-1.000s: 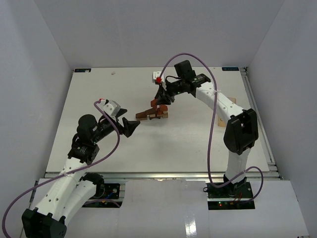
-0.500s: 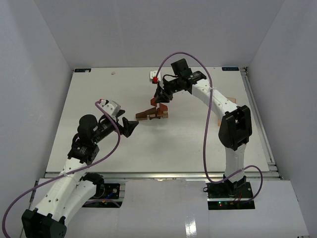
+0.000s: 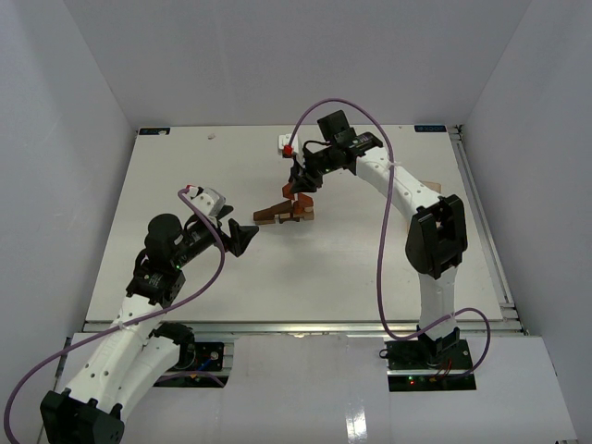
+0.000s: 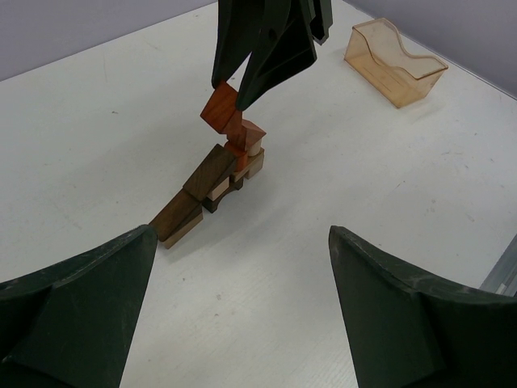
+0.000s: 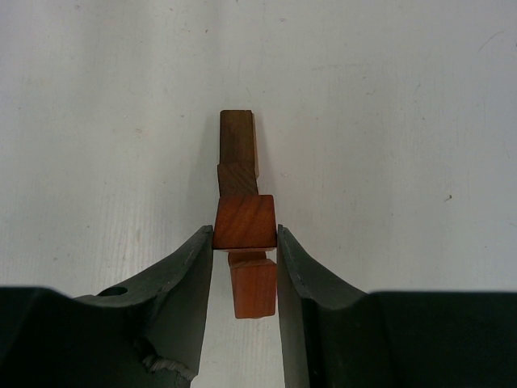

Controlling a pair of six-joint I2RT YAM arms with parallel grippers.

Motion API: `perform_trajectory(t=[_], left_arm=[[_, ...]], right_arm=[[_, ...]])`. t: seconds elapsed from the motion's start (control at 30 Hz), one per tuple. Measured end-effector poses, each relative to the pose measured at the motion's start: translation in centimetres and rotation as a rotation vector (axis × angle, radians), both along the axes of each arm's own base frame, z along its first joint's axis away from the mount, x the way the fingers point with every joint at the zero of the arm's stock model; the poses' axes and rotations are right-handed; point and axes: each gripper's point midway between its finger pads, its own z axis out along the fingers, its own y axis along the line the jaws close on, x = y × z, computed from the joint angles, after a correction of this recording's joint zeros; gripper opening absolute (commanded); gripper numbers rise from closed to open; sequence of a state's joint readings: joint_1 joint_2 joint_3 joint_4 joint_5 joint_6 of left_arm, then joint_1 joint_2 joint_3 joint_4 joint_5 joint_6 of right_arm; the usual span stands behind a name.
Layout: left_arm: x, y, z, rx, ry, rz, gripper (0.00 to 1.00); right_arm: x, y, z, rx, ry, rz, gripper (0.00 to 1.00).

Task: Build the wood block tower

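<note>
Right fingers [image 3: 302, 176] grasp a red-brown cube [image 3: 294, 192] over the block tower [image 3: 285, 212], mid-desk [image 3: 185, 166].

Overhead: right arm stretched far forward, wrist angled down at the tower; left arm bent, left fingers [image 3: 242, 236] spread wide and empty just beside the tower's left end.
Left wrist: cube hangs tilted above the top block, contact unclear. Likely needs levelling before release.
Right wrist: cube pinched on two sides, centred over the stack. Best lowered straight, then opened gently.
</note>
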State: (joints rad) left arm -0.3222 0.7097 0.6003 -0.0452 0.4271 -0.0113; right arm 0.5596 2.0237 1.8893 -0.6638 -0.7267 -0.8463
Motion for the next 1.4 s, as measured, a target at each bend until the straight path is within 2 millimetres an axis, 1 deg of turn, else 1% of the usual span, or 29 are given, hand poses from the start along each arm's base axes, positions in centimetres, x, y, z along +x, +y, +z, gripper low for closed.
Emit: perform_trajectory(t=[0.27,0.53,1.4], left_arm=[[0.0,0.0,0.0,0.001,-0.001,0.001,0.98],[0.0,0.0,0.0,0.001,-0.001,0.001,0.98],[-0.1,0.1,0.2,0.001,-0.009,0.001,0.98]], right_arm=[[0.0,0.2,-1.0,-0.015,0.013,0.001,0.14],[0.0,0.3,-1.4,-0.024,0.017,-0.001,0.14],[0.3,0.1,-1.7,-0.040,0.010,-0.014,0.16]])
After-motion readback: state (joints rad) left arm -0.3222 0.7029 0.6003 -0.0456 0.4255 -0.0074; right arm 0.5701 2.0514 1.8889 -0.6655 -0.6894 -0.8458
